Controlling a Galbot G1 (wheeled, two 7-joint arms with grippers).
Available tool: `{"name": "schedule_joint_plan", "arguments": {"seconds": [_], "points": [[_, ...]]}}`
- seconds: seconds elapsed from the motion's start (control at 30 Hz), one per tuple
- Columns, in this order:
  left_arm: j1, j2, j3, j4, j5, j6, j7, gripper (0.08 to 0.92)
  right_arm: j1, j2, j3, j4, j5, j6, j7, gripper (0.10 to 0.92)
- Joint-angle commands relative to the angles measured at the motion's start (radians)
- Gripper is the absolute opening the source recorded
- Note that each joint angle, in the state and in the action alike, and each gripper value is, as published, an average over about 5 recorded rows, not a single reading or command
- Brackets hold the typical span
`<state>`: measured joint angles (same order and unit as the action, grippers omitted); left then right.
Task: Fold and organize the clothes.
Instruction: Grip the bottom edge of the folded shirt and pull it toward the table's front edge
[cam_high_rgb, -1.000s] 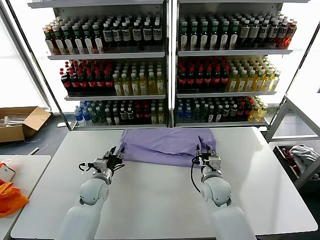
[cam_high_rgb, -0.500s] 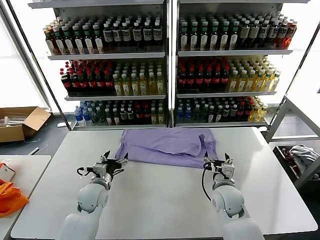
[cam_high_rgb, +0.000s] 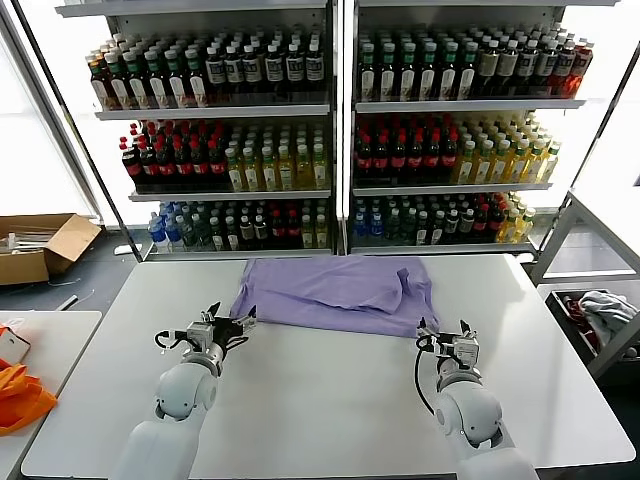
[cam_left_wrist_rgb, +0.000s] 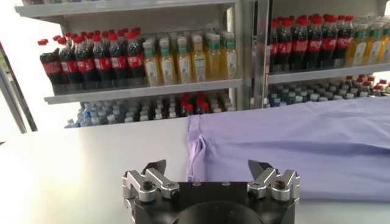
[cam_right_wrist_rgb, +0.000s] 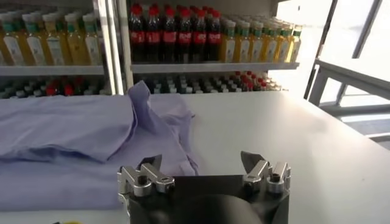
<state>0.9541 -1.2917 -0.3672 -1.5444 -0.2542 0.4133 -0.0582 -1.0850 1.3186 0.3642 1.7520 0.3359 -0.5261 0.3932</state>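
A white tabletop (cam_high_rgb: 300, 400) stands before two tall shelf units (cam_high_rgb: 340, 130) packed with rows of bottles (cam_high_rgb: 210, 160) capped in red, yellow, green and dark colours. On the floor to the left sits an open cardboard box (cam_high_rgb: 40, 245). An orange bag (cam_high_rgb: 20, 395) lies on a lower side surface, and a bin with cloths (cam_high_rgb: 600, 315) stands at the right.

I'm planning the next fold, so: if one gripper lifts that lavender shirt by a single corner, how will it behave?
The lavender shirt would probably droop and unfold rather than hold its shape: it lies in soft creases, with a raised wrinkle near its right end. It looks thin and likely light. Pushed along the white table, it would likely bunch rather than slide whole. Both the left gripper and right gripper are open, clear of it.
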Motion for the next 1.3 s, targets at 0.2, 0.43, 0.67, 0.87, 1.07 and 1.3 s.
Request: {"name": "schedule_joint_plan", "arguments": {"seconds": [0.2,0.43,0.67,0.87,1.07,1.3], "points": [[-0.028,0.003,0.018,0.058,-0.018,0.016,0.003,0.822,0.000,-0.001,-0.011,-0.023,0.004,-0.011,0.008,0.822],[-0.018,0.015,0.028,0.051,-0.072,0.055,-0.016,0.782,-0.009,0.006,-0.016,-0.029,0.010,-0.002,0.017,0.700],[-0.006,0.024,0.045,0.054,-0.061,0.061,-0.012,0.585,-0.030,0.019,-0.016,-0.025,0.002,0.006,0.014,0.501],[-0.002,0.028,0.045,0.051,-0.058,0.061,-0.010,0.412,-0.036,0.017,-0.016,-0.007,-0.002,0.007,0.005,0.327],[0.015,0.035,0.033,0.038,-0.043,0.049,-0.001,0.239,-0.043,0.013,-0.018,0.002,-0.013,0.028,-0.024,0.157],[0.097,0.067,0.022,-0.076,0.020,0.022,0.002,0.094,-0.058,0.008,-0.010,0.058,-0.008,0.038,-0.027,0.108]]}}
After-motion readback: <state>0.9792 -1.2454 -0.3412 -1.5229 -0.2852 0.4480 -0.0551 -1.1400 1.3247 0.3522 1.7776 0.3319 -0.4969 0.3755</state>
